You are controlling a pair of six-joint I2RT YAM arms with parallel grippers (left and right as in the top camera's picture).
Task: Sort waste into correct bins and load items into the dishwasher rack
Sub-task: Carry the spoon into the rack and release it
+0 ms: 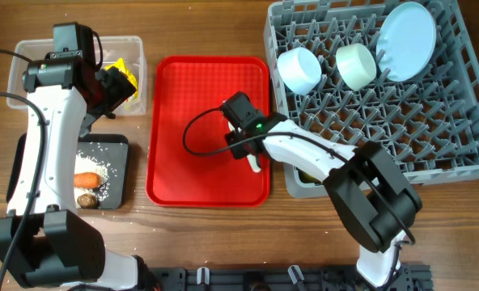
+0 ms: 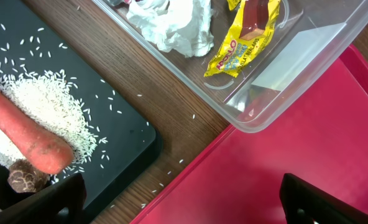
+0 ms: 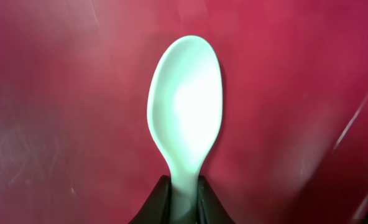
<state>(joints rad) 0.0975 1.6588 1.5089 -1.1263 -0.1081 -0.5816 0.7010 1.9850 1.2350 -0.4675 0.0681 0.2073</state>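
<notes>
The right claw [image 3: 184,190] is clamped on the narrow neck of the white plastic spoon [image 3: 185,106]. Its two dark fingertips pinch the handle from either side. The spoon's smooth, glossy oval bowl sticks out straight ahead of the fingers, over the finely stippled face of the flat red tray [image 3: 59,93]. From overhead, this claw [image 1: 252,158] sits low over the tray's right half, with a bit of the white spoon [image 1: 256,164] showing just beneath it.

The left claw [image 2: 184,205] hangs with its jaws wide apart and nothing between them. Ahead of it is the rounded corner of the clear plastic tub [image 2: 296,68], which holds a crumpled white tissue [image 2: 171,22] and a creased yellow wrapper [image 2: 243,43]. To its left is the shallow black tray [image 2: 128,130]. On the tray a bed of loose white rice grains [image 2: 53,106] lies under a tapered orange carrot [image 2: 22,130], and a knobbly brown lump [image 2: 25,177] touches the carrot's blunt end.

Just to the right of the right claw is the grey lattice dishwasher rack [image 1: 466,145]. It holds two pale round bowls [image 1: 298,69] [image 1: 356,65] tipped on their sides and a light blue plate [image 1: 407,40] leaning among the pegs.
</notes>
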